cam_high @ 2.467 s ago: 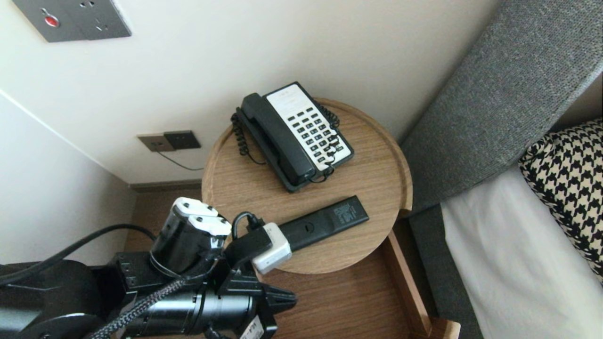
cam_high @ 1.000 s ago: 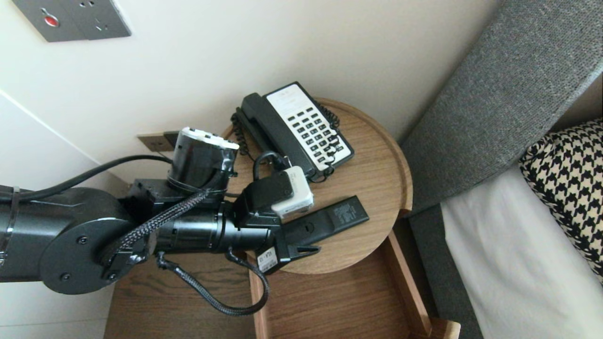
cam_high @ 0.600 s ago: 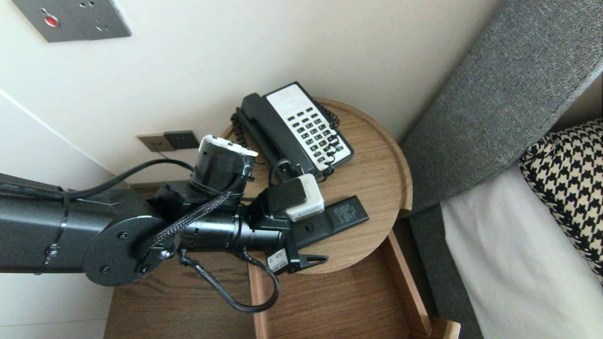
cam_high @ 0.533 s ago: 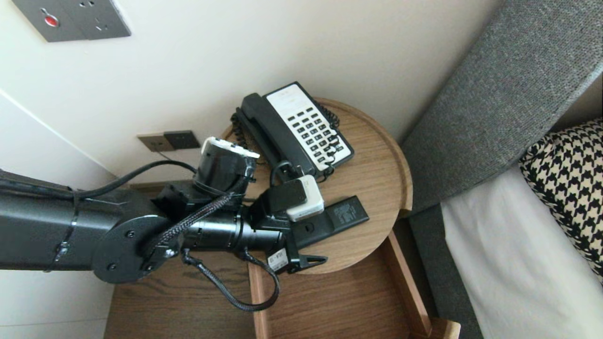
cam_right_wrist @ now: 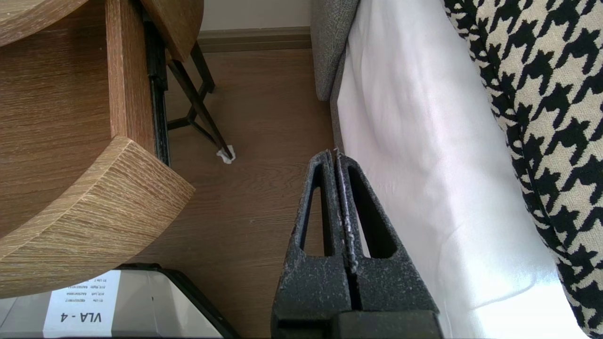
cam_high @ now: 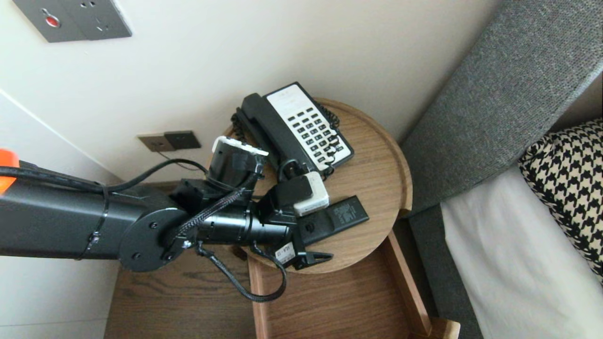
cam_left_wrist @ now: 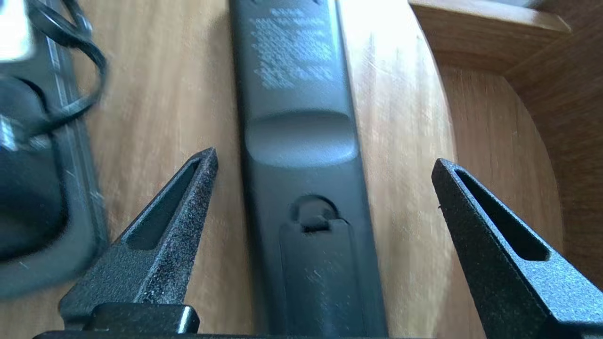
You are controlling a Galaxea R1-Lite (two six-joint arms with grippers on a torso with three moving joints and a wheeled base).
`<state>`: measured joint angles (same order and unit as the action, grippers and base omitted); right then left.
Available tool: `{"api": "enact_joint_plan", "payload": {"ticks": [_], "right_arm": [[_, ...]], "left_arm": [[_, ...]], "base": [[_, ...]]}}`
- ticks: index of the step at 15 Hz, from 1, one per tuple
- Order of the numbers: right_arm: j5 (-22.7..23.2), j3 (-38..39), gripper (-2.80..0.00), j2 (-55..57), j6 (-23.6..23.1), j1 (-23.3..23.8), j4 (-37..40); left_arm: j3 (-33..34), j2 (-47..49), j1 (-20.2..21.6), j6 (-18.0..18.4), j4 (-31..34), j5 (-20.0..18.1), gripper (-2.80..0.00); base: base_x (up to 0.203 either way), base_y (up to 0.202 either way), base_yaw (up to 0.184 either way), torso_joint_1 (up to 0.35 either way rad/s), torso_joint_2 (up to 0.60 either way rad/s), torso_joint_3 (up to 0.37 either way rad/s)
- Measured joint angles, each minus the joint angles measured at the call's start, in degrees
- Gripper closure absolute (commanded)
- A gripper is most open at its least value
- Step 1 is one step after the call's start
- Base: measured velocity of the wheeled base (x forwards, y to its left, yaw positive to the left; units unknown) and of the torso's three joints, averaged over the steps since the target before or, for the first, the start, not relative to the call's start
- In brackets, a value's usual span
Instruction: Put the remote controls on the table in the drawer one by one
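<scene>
Head overhead, L-wrist close; shared remote (cam_high: 339,215)

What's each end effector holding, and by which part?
Nothing. Left end effector is open, straddling the remote without touching it; right end effector is shut, empty.

The remote control (cam_left_wrist: 301,212) is smooth, matt black plastic with faint scuffs. The round bedside table (cam_high: 377,169) is light wood with a fine grain and a satin finish. The left gripper (cam_left_wrist: 325,159) looks rough, grainy and black. The telephone (cam_high: 308,125) is smooth plastic, and the headboard (cam_high: 494,94) is coarse grey woven cloth.
</scene>
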<state>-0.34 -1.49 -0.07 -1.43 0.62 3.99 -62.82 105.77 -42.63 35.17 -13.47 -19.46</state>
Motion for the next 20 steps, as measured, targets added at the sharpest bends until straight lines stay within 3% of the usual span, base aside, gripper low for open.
{"api": "enact_joint_plan", "payload": {"ticks": [13, 19, 20], "right_arm": [[0.0, 0.0, 0.0, 0.0, 0.0, 0.0, 0.0], [0.0, 0.0, 0.0, 0.0, 0.0, 0.0, 0.0], [0.0, 0.0, 0.0, 0.0, 0.0, 0.0, 0.0]], "left_arm": [[4.9, -1.0, -1.0, 2.5, -8.1, 2.6, -2.8], [4.8, -0.6, -1.0, 2.6, -8.7, 2.7, -2.8], [4.7, -0.6, -1.0, 2.6, -8.8, 2.7, 0.0]], "base": [[0.0, 0.0, 0.0, 0.0, 0.0, 0.0], [0.0, 0.0, 0.0, 0.0, 0.0, 0.0], [0.0, 0.0, 0.0, 0.0, 0.0, 0.0]]}}
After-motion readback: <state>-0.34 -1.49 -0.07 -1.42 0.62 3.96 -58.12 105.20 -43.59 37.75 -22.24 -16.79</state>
